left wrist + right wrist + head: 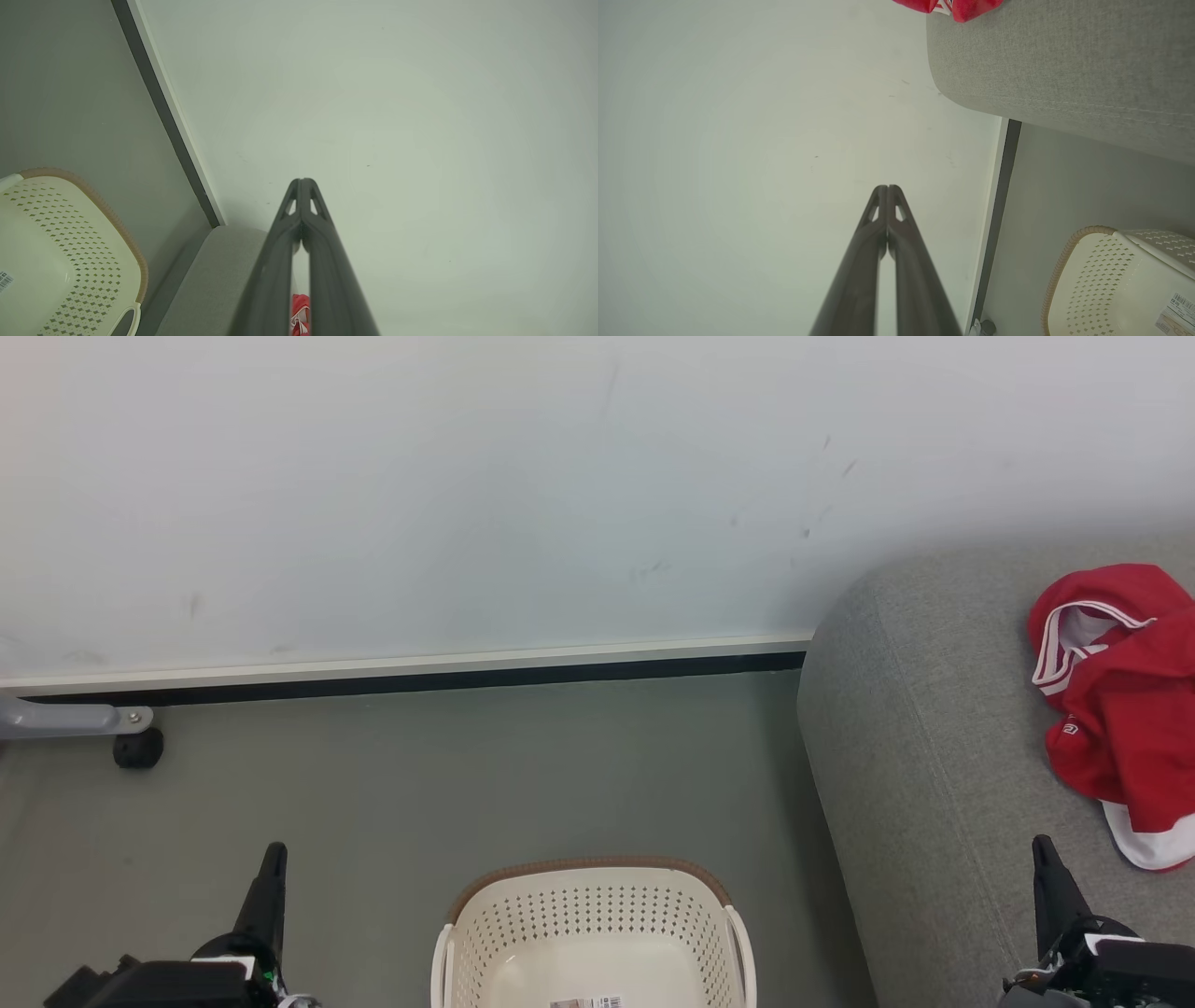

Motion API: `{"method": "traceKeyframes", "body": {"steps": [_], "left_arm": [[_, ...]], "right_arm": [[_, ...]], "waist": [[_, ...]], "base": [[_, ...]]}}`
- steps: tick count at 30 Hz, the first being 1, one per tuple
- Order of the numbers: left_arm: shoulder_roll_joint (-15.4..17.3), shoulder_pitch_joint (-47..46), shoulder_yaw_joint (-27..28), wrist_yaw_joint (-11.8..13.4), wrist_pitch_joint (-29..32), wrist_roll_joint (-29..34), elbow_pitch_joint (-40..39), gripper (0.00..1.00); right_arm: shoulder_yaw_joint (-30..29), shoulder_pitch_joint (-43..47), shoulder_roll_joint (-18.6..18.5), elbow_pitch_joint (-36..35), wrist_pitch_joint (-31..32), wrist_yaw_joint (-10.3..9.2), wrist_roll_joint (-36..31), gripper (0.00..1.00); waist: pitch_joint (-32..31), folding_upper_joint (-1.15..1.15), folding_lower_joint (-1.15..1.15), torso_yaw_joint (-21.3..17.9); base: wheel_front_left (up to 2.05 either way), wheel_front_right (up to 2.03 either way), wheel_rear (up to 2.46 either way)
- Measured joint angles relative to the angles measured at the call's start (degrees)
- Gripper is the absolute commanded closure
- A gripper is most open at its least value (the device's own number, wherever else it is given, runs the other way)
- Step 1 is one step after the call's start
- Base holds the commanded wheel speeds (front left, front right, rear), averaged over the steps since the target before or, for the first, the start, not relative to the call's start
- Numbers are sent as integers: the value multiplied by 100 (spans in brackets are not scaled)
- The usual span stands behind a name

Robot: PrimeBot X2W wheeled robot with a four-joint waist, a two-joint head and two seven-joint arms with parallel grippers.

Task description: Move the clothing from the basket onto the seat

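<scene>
Seeing the red clothing (1120, 700) crumpled on the grey seat (924, 784) at the right, white striped trim turned outward. Finding the basket (597, 924) on the floor (373, 784) just beside the seat, apart from the wall (467, 476), a barcode label (586, 1002) stuck on its bottom. Noting jaws clenched on nothing at both left gripper (274, 849) and right gripper (1042, 842), fingers pointing forward, left over the floor, right over the seat front
</scene>
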Motion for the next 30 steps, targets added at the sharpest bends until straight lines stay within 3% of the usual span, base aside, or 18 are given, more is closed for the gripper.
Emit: {"method": "traceKeyframes", "body": {"steps": [30], "left_arm": [[0, -3, 0, -42, 0, 0, 2, 100]], "right_arm": [[0, 0, 0, 7, 0, 5, 0, 100]], "waist": [[0, 0, 0, 0]], "base": [[0, 0, 0]]}}
